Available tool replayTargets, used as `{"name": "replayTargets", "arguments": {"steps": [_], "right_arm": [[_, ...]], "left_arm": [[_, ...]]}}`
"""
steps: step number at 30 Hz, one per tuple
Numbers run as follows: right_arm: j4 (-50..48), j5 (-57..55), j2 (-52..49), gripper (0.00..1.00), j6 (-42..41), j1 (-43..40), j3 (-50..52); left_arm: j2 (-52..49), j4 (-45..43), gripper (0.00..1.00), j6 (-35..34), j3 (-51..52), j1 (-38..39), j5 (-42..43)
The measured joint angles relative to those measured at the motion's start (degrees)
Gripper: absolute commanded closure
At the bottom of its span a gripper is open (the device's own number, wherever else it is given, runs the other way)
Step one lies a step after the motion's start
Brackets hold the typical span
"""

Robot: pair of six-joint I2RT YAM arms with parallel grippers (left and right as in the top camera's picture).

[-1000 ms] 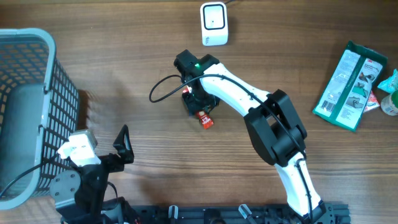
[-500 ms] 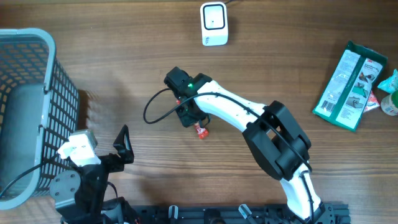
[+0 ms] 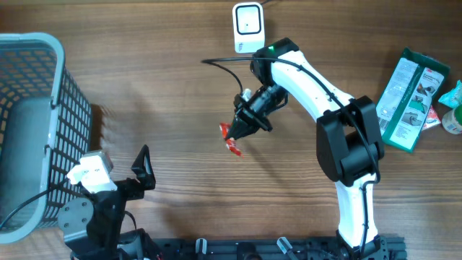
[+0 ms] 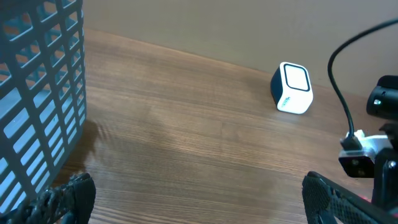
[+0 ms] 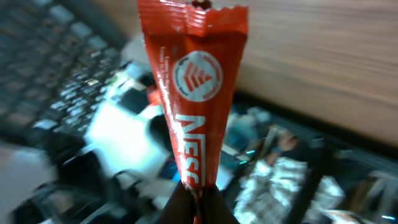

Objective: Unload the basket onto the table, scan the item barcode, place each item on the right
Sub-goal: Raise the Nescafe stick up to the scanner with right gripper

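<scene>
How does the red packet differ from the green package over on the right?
The red packet is small and narrow; the green package is far larger and broad. The red packet is pinched in the right gripper; the green package lies flat on the table near its right edge. Both are printed retail packs.

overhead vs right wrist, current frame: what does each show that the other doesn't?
Overhead only: the white scanner, the basket at far left, the green package at far right, and the open left tool. Right wrist only: the print on the red sachet, a round logo and white letters starting NES; its background is blurred. Both: the sachet pinched in the shut right tool, with the wood table behind.
</scene>
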State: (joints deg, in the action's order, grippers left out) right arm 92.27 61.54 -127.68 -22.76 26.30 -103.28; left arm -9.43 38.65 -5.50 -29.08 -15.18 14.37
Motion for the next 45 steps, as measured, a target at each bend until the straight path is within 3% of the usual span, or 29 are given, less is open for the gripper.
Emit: {"name": "replayTargets", "arguments": {"steps": [6,12,13,16,22,23,27,29,33,38,45], "right_arm": [[-7.58,23.91,0.00,0.96,0.59,0.00,0.07],[-14.23,26.56,0.00,0.95,1.62,0.02,0.04],[-18.36,18.47,0.00,0.96,1.84,0.04,0.04],[-23.02,-20.83,-0.07,0.96,-8.11,0.61,0.07],[-41.77,-48.96,2.73,0.96,-21.66,0.35,0.28],[-49.09,-52.02,3.78,0.95,-22.47,0.02,0.20],[-63.08,-59.52,4.79,0.95,-24.87,-2.80,-0.26],[-76.17,-64.50,3.02,0.95,-26.03,-3.82,-0.26],[-89.05,-70.69,-1.92,0.95,-25.86,-4.39,-0.28],[-90.05,-75.67,-12.02,0.95,-21.92,-4.61,-8.96],[-87.41,-78.58,-12.48,0.95,-20.70,-5.27,-11.76]], "left_arm": [[0.00,0.00,0.00,0.00,0.00,0.00,0.02],[0.00,0.00,0.00,0.00,0.00,0.00,0.02],[0.00,0.02,0.00,0.00,0.00,0.00,0.02],[0.00,0.00,0.00,0.00,0.00,0.00,0.02],[0.00,0.00,0.00,0.00,0.00,0.00,0.00],[0.00,0.00,0.00,0.00,0.00,0.00,0.00],[0.00,0.00,0.00,0.00,0.00,0.00,0.00],[0.00,0.00,0.00,0.00,0.00,0.00,0.00],[0.00,0.00,0.00,0.00,0.00,0.00,0.00],[0.00,-0.02,0.00,0.00,0.00,0.00,0.00],[0.00,0.00,0.00,0.00,0.00,0.00,0.00]]}}
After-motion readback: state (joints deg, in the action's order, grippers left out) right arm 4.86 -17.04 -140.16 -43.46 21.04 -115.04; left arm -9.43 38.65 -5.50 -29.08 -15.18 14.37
